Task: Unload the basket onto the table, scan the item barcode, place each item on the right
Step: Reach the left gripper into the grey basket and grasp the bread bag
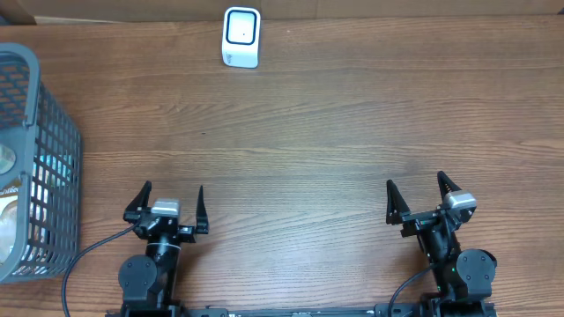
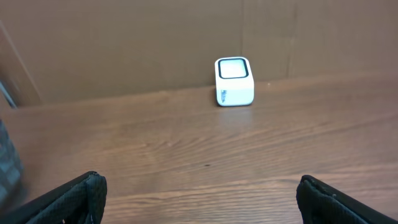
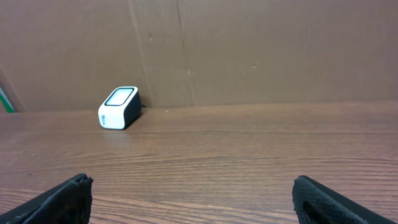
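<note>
A brown wood-grain surface [image 1: 308, 132] runs back to a cardboard wall. The white scanner [image 1: 241, 37] stands alone at the far edge. At the left edge a grey mesh basket [image 1: 55, 141] holds what seem to be packaged items [image 1: 9, 216], though they are hard to make out. The left pincer [image 1: 174, 187] and right pincer [image 1: 415, 180] sit at the near edge, both spread wide and empty.

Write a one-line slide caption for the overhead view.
Open left gripper and right gripper at the near edge of the brown wooden table; white box-shaped scanner opposite, grey plastic lattice basket at left.
</note>
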Controlling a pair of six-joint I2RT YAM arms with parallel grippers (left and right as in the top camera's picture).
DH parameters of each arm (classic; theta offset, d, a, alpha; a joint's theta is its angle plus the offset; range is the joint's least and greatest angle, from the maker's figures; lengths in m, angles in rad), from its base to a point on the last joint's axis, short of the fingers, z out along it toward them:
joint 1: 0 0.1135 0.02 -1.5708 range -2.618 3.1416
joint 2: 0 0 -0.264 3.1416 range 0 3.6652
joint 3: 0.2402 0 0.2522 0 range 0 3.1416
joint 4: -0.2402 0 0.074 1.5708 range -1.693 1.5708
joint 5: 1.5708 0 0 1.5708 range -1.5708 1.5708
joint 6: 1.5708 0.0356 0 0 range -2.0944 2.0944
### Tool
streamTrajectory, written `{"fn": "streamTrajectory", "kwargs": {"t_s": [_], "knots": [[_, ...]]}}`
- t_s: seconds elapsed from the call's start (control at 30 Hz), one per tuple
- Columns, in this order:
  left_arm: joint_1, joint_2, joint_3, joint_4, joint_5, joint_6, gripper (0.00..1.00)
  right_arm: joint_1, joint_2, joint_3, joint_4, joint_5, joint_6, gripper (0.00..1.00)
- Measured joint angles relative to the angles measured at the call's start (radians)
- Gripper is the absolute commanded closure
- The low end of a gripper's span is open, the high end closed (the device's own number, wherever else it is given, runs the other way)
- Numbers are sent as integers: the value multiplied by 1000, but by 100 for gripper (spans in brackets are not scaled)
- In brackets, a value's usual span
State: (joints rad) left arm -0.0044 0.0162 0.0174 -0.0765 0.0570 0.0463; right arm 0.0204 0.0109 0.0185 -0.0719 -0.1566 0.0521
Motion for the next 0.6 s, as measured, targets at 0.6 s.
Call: {"fn": "streamTrajectory", "kwargs": {"t_s": [0.6], "knots": [[0, 991, 1336, -739, 33, -124, 0, 0, 0, 0, -2, 0, 0, 0]]}}
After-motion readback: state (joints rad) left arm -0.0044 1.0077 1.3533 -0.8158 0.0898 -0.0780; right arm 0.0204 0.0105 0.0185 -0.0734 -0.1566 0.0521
